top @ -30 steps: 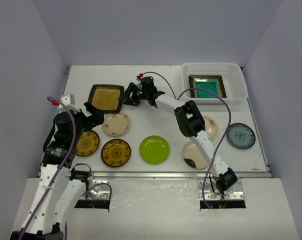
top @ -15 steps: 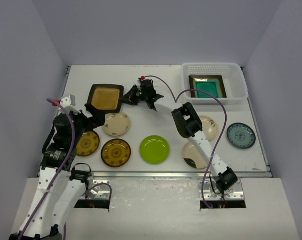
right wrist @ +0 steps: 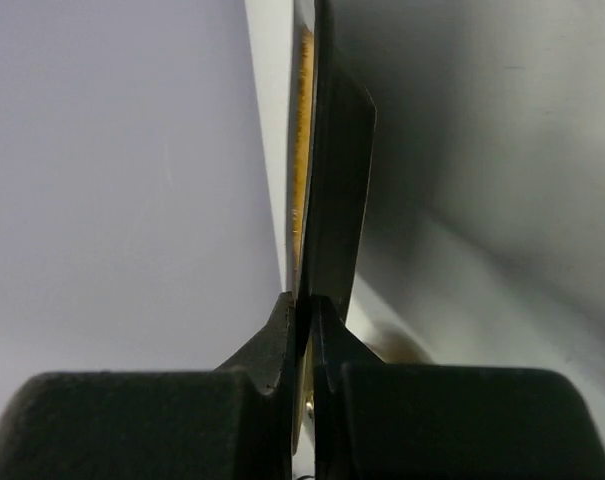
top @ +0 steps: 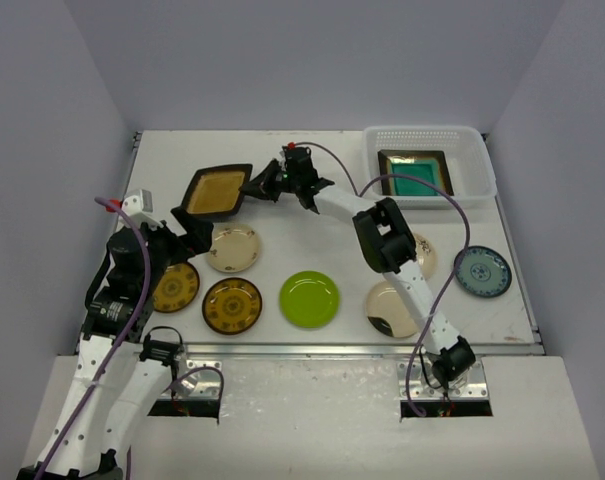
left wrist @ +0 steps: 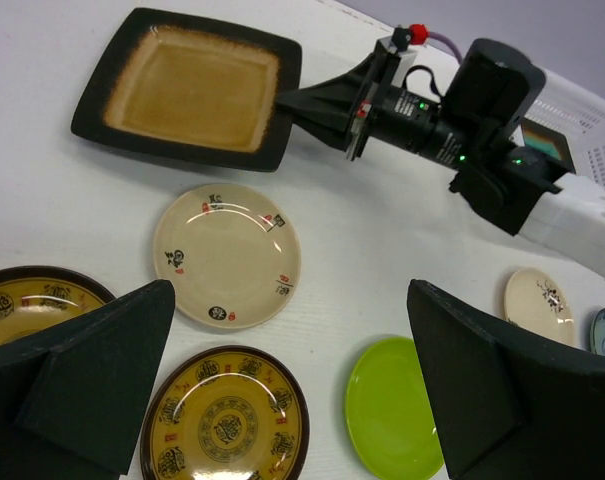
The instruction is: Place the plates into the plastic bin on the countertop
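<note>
— What do we see nearest us?
— Our left pincer [left wrist: 290,300] hangs with its jaws wide apart and nothing between them. Under it lie a cream plate [left wrist: 227,255] and a brown-gold plate [left wrist: 222,420]. To its right is the lime green plate [left wrist: 392,410]. All three lie flat on the bench [left wrist: 382,250].
— And beyond that?
— Our right pincer [top: 260,185] is clamped tight on the right edge of the amber square plate [top: 217,190]. The plate stretches away to that pincer's left, tilted, with its gripped edge raised. We cannot tell whether its opposite edge touches the bench.
— Where is the plastic bin?
— The plastic bin [top: 482,185] sits well off to the right pincer's right, at the far corner. The teal square plate [top: 414,175] lies flat inside it.
</note>
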Robot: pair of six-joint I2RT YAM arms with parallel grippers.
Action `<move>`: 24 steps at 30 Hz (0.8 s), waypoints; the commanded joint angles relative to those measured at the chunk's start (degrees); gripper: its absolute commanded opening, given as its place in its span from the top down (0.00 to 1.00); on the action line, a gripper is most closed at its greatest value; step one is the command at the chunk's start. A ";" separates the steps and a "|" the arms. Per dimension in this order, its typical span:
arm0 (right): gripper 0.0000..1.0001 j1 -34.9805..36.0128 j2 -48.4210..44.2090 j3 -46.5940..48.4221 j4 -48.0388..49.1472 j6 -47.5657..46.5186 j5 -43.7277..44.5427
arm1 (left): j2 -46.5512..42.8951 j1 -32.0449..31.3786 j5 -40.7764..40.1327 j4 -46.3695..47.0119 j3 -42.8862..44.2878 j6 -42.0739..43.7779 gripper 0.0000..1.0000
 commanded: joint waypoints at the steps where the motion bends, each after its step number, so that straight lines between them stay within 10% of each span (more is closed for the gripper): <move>1: 1.00 -1.83 -15.88 -1.15 5.21 1.59 -3.15 | -0.15 -0.53 -0.06 2.30 -0.29 0.34 0.00; 24: 1.00 -26.57 -66.12 -51.57 7.91 5.60 5.07 | -2.26 -1.68 -1.56 1.87 -0.38 -0.27 0.00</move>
